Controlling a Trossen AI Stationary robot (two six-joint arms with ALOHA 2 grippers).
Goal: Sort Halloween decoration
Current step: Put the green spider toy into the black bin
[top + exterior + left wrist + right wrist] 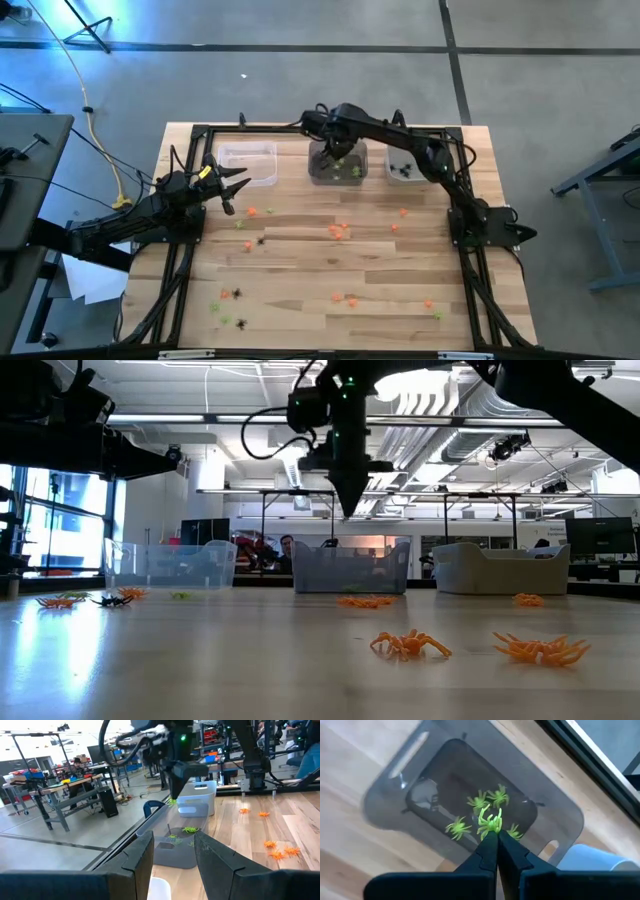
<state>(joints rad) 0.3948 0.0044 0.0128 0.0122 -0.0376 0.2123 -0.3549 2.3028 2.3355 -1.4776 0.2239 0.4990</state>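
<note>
My right gripper [495, 839] hangs over the middle grey bin [322, 172], shut on a lime-green spider trinket [490, 821]. Several more green spiders [458, 827] lie on that bin's floor. Orange trinkets [340, 230], black spiders [237, 293] and green ones [215, 308] lie scattered on the wooden table. My left gripper [232, 185] waits open at the table's left, next to the left clear bin [248, 165], with nothing between its fingers. My right gripper pinches the green spider's body [490, 827] between its two fingertips [487, 845], coming from above and pointing steeply down. The legs fan out past the tips. The trinket is lifted clear, above the middle bin's opening.
A third bin [405, 165] at the back right holds black spiders. The black frame rails [185, 250] run along the table's left, right and far sides. Open wood lies between the trinket clusters in the table's middle and near half.
</note>
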